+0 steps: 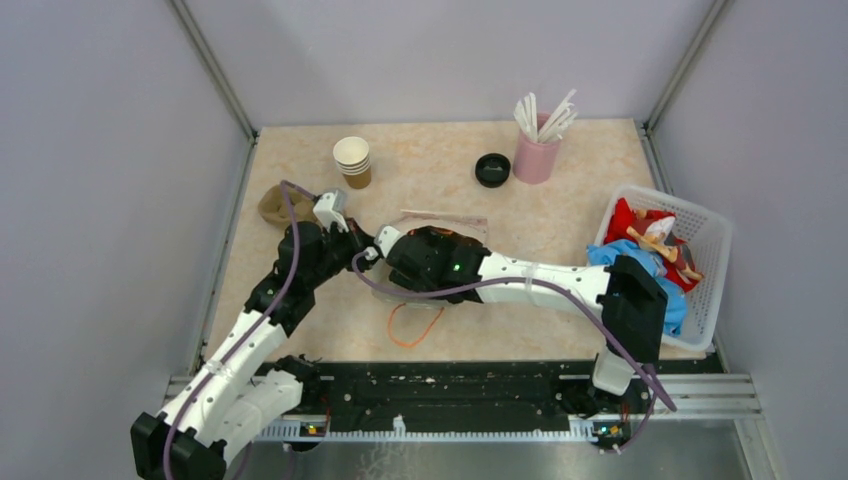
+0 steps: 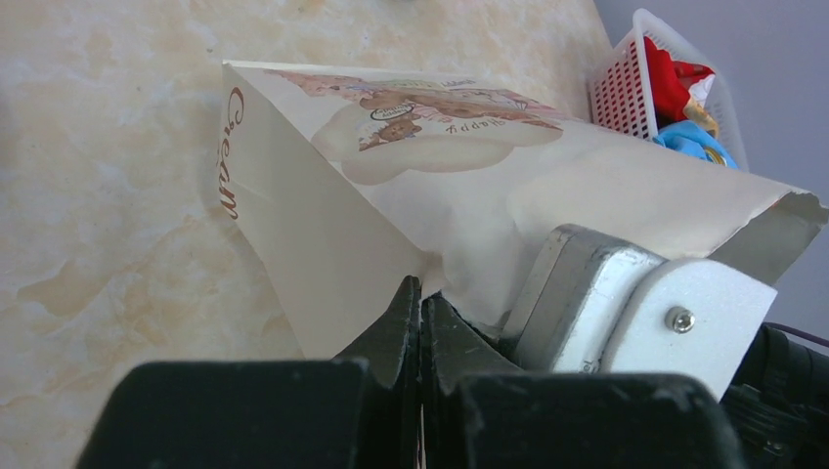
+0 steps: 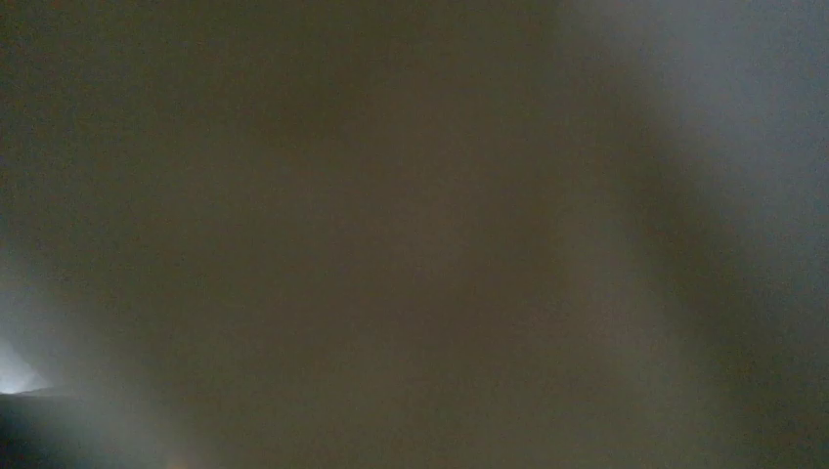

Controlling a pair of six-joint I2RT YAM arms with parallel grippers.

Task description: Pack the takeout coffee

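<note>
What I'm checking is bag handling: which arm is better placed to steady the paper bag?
Left. The left gripper is shut on the paper bag's edge; the right arm reaches into its mouth.

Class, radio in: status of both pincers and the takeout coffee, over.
Left pincer shut on paper bag edge. Right pincer against the bag, fingers hidden, state unclear. Takeout coffee not in view.

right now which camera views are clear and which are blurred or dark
Top external: evenly lit, sharp, soft shadows. Left wrist: the printed paper bag is bright and in focus, the left claw pinching it is dark in the foreground. Right wrist: dim brown-grey blur, nothing resolvable, a glow at lower left.
</note>
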